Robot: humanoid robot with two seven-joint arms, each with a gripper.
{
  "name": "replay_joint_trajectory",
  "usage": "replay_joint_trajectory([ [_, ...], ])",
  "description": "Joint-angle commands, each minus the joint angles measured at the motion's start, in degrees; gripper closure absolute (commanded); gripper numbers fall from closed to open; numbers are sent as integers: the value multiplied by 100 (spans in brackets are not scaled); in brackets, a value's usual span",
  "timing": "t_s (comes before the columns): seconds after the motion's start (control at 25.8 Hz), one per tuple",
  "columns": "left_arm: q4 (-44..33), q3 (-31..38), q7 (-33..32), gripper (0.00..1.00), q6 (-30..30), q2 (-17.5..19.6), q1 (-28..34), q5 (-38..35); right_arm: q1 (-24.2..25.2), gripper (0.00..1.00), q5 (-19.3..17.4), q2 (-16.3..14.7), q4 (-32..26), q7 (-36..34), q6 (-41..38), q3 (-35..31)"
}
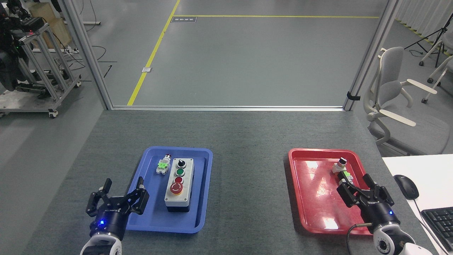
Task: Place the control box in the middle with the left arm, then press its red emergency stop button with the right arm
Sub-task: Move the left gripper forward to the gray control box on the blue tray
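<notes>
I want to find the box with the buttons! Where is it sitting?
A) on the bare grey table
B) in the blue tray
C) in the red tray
B: the control box stands inside the blue tray, beside a small loose switch part.

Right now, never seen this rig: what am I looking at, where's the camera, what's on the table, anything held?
One picture, taken from the robot's own head, looking forward and down at a dark-grey tabletop. The two black clawed things at the bottom are its own grippers: the left gripper at the blue tray's near left corner, the right gripper over the red tray's right edge. Both look open and hold nothing.

In the blue tray stands the control box, a light-grey box carrying a black knob, a green button, a small red button and the domed red emergency stop button. Beside it lies a small switch part with green tabs. The red tray holds another small switch part. The tabletop between the trays is bare.
</notes>
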Motion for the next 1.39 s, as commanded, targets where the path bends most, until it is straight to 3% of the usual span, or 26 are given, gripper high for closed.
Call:
replay_joint_trajectory([
  [0.0, -20, 2, 60, 1, 5, 10, 30, 17, 1, 1, 0, -14, 0, 1, -1, -15],
  [0.5, -204, 2, 341, 1, -39, 27, 197, 61, 1, 1, 0, -32, -9, 1, -1, -6],
  [1.36, -336, -7, 227, 1, -12, 62, 179, 70, 1, 1, -9, -40, -9, 1, -1, 3],
])
